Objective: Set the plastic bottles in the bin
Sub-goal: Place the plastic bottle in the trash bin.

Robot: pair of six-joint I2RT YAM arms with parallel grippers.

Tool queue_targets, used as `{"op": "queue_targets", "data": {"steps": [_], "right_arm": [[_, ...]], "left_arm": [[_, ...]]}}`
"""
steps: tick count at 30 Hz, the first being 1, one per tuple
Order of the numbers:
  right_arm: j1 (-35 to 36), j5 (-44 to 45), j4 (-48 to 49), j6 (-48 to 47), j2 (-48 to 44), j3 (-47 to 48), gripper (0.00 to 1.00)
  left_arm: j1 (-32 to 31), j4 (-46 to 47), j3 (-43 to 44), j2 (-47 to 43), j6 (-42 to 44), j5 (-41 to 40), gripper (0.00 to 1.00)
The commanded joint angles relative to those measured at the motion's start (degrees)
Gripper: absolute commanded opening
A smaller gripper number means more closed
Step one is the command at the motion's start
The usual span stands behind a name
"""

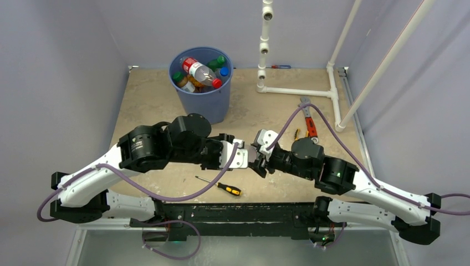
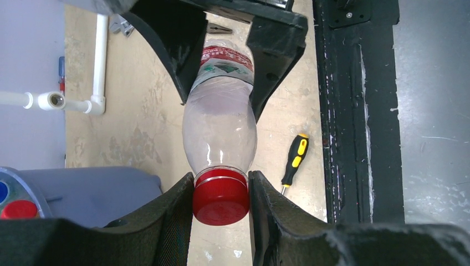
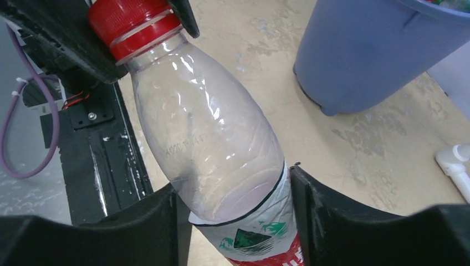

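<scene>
A clear plastic bottle (image 2: 220,124) with a red cap (image 2: 220,197) and a white-and-red label hangs above the table between both arms. My left gripper (image 2: 220,199) is shut on the cap. My right gripper (image 3: 238,216) clasps the labelled lower body, a finger pressing each side. In the top view the two grippers meet near the table's front middle, left (image 1: 244,157) and right (image 1: 260,156), and hide the bottle. The blue bin (image 1: 208,100) stands at the back left with several bottles (image 1: 200,72) inside.
A yellow-and-black screwdriver (image 1: 224,187) lies near the front edge, just below the grippers. A red-handled wrench (image 1: 310,124) lies to the right beside a white pipe frame (image 1: 299,91). The bin wall (image 3: 366,50) shows close behind the held bottle.
</scene>
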Motion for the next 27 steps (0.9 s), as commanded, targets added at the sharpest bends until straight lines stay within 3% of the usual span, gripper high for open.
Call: {"op": "queue_targets", "data": {"steps": [1, 5, 12, 13, 14, 15, 17, 22, 27], "right_arm": [[0.17, 1.11, 6.39, -0.98, 0.66, 1.30, 0.53], [0.12, -0.09, 6.95, -1.07, 0.35, 1.57, 0.40], [0.17, -0.26, 6.47, 0.18, -3.16, 1.74, 0.40], [0.13, -0.22, 6.79, 0.62, -3.91, 1.82, 0.40], [0.16, 0.06, 7.30, 1.21, -4.83, 1.95, 0.40], [0.12, 0.57, 8.03, 1.95, -5.57, 2.15, 0.40], [0.09, 1.73, 9.67, 3.68, -6.71, 2.92, 0.39], [0.11, 7.40, 17.62, 8.83, -7.49, 4.31, 0.38], [0.09, 11.46, 32.58, 13.10, -4.53, 4.32, 0.40]], "left_arm": [[-0.32, 3.46, 2.19, 1.00, -0.09, 2.91, 0.00], [-0.32, 4.67, 1.96, 1.00, -0.63, 1.65, 0.02], [-0.32, 10.85, -1.71, -3.33, -2.18, -2.92, 0.51], [-0.32, 13.12, -2.88, -4.85, -2.18, -4.88, 0.61], [-0.32, 16.22, -4.27, -6.74, -2.19, -6.65, 0.80], [-0.32, 19.94, -5.78, -9.11, -2.14, -9.12, 0.87], [-0.32, 28.47, -9.72, -15.29, -1.97, -12.19, 0.94], [-0.32, 49.23, -20.01, -27.88, -1.89, -19.11, 0.97], [-0.32, 53.52, -26.00, -31.59, -2.17, -31.24, 0.99]]}}
